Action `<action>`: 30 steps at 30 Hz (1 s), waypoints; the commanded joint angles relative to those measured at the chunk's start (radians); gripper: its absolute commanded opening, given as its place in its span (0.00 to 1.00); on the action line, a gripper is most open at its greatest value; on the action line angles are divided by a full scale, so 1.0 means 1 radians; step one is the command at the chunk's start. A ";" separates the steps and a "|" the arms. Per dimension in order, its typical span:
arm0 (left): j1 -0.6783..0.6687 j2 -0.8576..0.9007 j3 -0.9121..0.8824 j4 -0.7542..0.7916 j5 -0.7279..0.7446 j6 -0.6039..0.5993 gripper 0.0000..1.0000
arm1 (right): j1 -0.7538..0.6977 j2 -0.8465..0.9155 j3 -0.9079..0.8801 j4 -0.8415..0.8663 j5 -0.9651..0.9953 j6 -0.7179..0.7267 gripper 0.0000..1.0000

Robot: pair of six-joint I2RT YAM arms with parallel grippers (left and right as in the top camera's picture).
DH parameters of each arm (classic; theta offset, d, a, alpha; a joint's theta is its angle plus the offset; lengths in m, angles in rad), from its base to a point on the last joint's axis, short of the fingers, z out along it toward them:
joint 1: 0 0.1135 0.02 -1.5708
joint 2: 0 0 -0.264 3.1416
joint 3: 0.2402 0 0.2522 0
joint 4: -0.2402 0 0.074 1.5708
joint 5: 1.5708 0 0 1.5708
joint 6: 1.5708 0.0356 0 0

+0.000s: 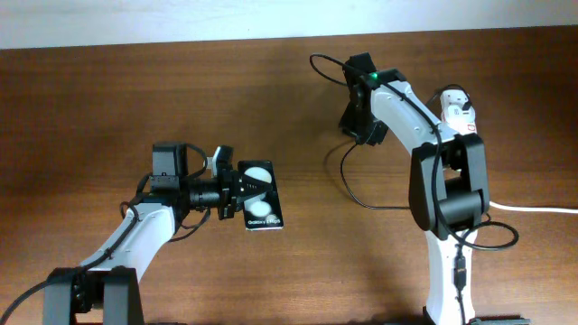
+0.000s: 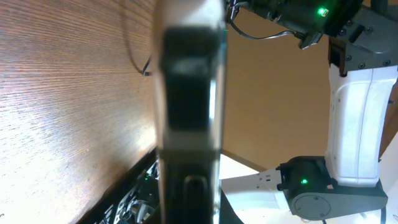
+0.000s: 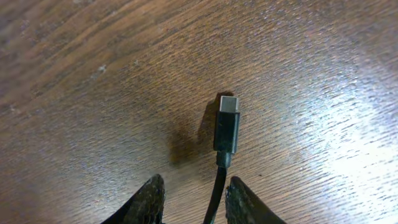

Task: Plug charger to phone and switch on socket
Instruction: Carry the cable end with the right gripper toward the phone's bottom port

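The phone (image 1: 260,204), a black slab with two white circles, sits left of centre. My left gripper (image 1: 228,193) is shut on its left edge. In the left wrist view the phone (image 2: 188,93) shows edge-on and blurred between the jaws, with a port slot near the bottom. The charger's thin black cable (image 1: 347,185) loops across the table below my right gripper (image 1: 360,132). In the right wrist view the connector tip (image 3: 227,122) lies just ahead of the right gripper (image 3: 195,182). The cable runs between the open fingers, close to the right one. The white socket (image 1: 457,108) is at the far right, partly hidden by the right arm.
The socket's thick white cord (image 1: 537,209) runs off the right edge. The right arm's base (image 1: 411,323) stands at the right, with black cables near it. The table's back edge meets a white wall (image 1: 181,23). The table is dark wood.
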 commanded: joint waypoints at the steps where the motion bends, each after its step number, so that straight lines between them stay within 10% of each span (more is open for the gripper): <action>1: 0.002 0.000 0.017 0.003 0.019 0.011 0.00 | 0.002 0.039 0.001 -0.013 0.019 0.001 0.25; 4: 0.002 0.000 0.017 0.003 0.019 0.011 0.00 | 0.002 0.039 0.006 -0.037 0.019 0.000 0.04; 9: 0.002 0.000 0.017 0.003 0.019 0.011 0.00 | 0.002 -0.101 0.078 -0.215 -0.044 -0.161 0.04; 22: 0.000 -0.001 0.017 0.007 0.119 0.050 0.00 | 0.003 -1.178 0.048 -0.719 -0.227 -0.298 0.04; 30: -0.039 -0.001 0.017 0.154 0.191 0.048 0.00 | 0.003 -1.680 -0.713 -0.496 -0.386 -0.247 0.04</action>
